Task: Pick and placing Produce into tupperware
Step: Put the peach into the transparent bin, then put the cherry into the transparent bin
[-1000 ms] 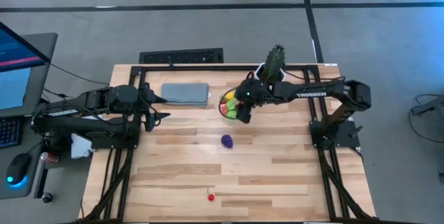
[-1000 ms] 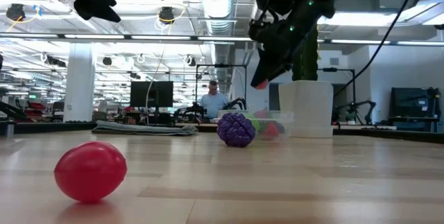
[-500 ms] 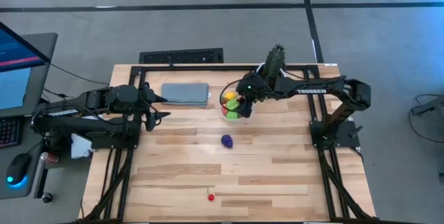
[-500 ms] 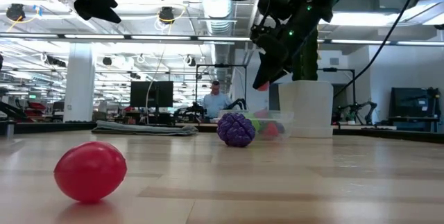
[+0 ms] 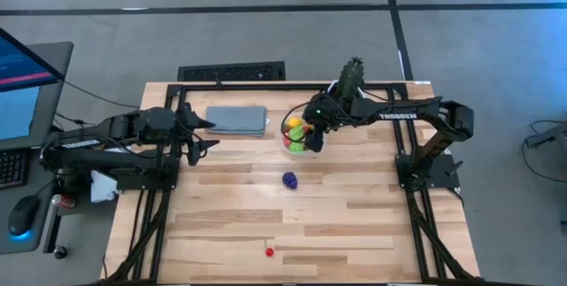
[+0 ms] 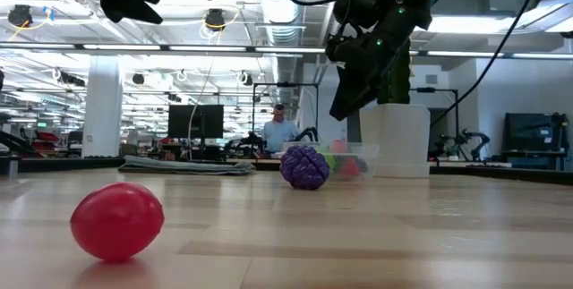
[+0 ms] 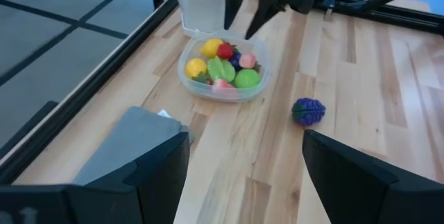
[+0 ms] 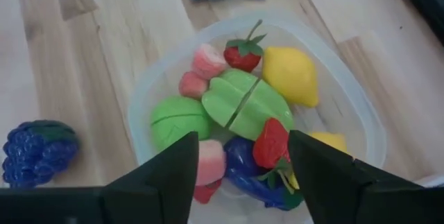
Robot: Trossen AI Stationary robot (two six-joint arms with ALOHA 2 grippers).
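The tupperware (image 5: 301,135), a round clear container, stands on the table near its far edge and holds several toy produce pieces: a lemon (image 8: 291,75), green pieces, strawberries and a pink piece (image 8: 208,161). My right gripper (image 8: 243,141) hangs open just above it, touching nothing. A purple grape bunch (image 5: 290,180) lies on the table nearer the middle. A red piece (image 5: 268,251) rests near the front edge. My left gripper (image 5: 199,135) waits open above the table's left part, next to the cloth.
A potted cactus in a white pot (image 5: 350,82) stands right behind the tupperware, close to my right arm. A folded grey-blue cloth (image 5: 237,119) lies at the far left. Black frame rails (image 5: 266,84) run along the table's edges. A person shows far off in the room (image 6: 273,128).
My right gripper has opened above the tupperware. The pink-red piece that it held at its fingertips is gone from them and lies in the container.
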